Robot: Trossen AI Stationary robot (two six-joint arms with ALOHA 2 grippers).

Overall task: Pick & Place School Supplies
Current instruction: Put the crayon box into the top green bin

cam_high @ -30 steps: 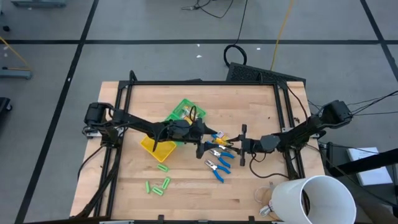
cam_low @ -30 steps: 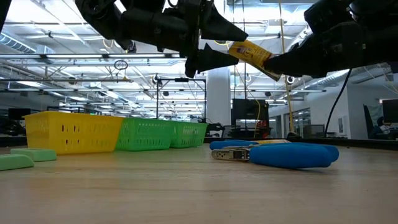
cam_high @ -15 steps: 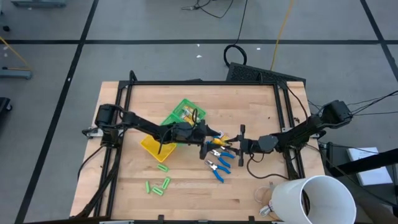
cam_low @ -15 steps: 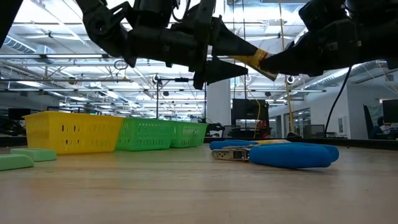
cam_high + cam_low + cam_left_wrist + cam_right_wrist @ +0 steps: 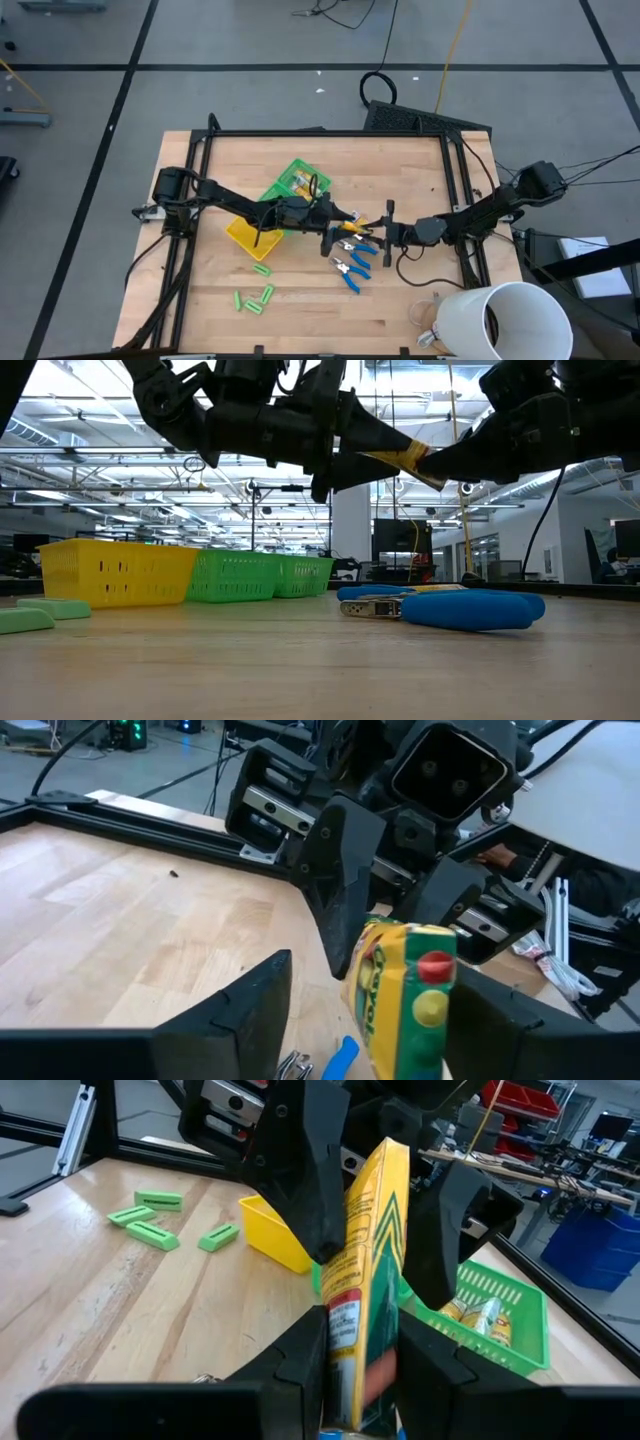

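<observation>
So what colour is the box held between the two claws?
Yellow-orange crayon box with green markings, clearest in the right wrist view.

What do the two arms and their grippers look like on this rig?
Both arms are dark, slim and jointed, with thin black cables trailing off their bases. The left gripper and right gripper have black, flat, wedge-shaped fingers on silver metal rails. No markings are visible.

Yellow crayon box [image 5: 367,1270] between gripper [image 5: 362,1365] fingers
</observation>
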